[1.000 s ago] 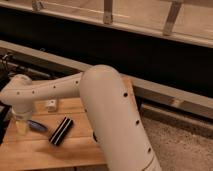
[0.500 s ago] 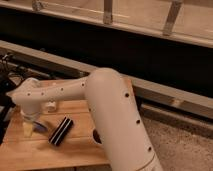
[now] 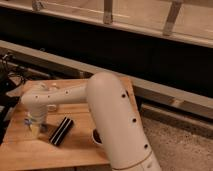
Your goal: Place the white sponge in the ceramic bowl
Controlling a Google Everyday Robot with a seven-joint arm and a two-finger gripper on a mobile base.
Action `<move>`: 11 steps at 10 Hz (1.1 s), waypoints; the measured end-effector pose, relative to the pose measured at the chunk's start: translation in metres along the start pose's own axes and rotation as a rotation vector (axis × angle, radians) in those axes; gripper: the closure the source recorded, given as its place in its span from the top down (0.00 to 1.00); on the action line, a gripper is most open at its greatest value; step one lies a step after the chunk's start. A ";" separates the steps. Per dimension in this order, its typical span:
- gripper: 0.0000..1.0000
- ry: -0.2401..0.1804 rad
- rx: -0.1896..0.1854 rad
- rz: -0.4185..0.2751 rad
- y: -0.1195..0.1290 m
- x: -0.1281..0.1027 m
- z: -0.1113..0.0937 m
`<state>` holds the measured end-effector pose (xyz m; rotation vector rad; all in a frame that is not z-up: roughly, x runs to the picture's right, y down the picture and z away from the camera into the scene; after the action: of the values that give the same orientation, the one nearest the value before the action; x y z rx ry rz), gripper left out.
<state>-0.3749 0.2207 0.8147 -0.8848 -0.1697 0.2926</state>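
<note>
My gripper (image 3: 36,124) hangs from the wrist at the left of the wooden table (image 3: 30,155), pointing down. It is right over the white sponge (image 3: 43,128), of which only a small bluish-dark patch shows at the gripper's right side. The ceramic bowl (image 3: 95,136), a black dish, is mostly hidden behind my upper arm, to the right of the black bar (image 3: 61,131). I cannot tell whether the gripper touches the sponge.
The black bar lies slanted between the gripper and the bowl. A small white cup (image 3: 52,106) peeks out behind my forearm. My bulky white arm (image 3: 110,115) covers the table's right half. A dark wall and ledge run behind the table.
My wrist has swung right from the table's left edge, and the gripper now stands over the sponge. The bar and the bowl have not moved.
</note>
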 end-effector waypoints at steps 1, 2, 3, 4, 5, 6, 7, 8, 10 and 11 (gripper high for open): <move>0.28 -0.001 -0.004 0.004 -0.001 0.002 0.004; 0.16 0.001 -0.004 0.003 0.000 0.003 0.004; 0.08 0.004 -0.004 0.003 0.000 0.004 0.004; 0.01 0.005 -0.004 0.003 0.000 0.004 0.004; 0.00 0.008 -0.003 0.000 0.001 0.004 0.003; 0.00 0.015 0.003 -0.006 0.001 0.003 -0.001; 0.00 0.009 0.026 -0.020 0.001 -0.005 -0.013; 0.00 0.010 0.049 -0.022 -0.001 -0.009 -0.029; 0.00 0.010 0.106 -0.019 -0.006 -0.019 -0.075; 0.00 0.014 0.142 -0.016 -0.009 -0.025 -0.104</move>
<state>-0.3694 0.1311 0.7560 -0.7448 -0.1409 0.2802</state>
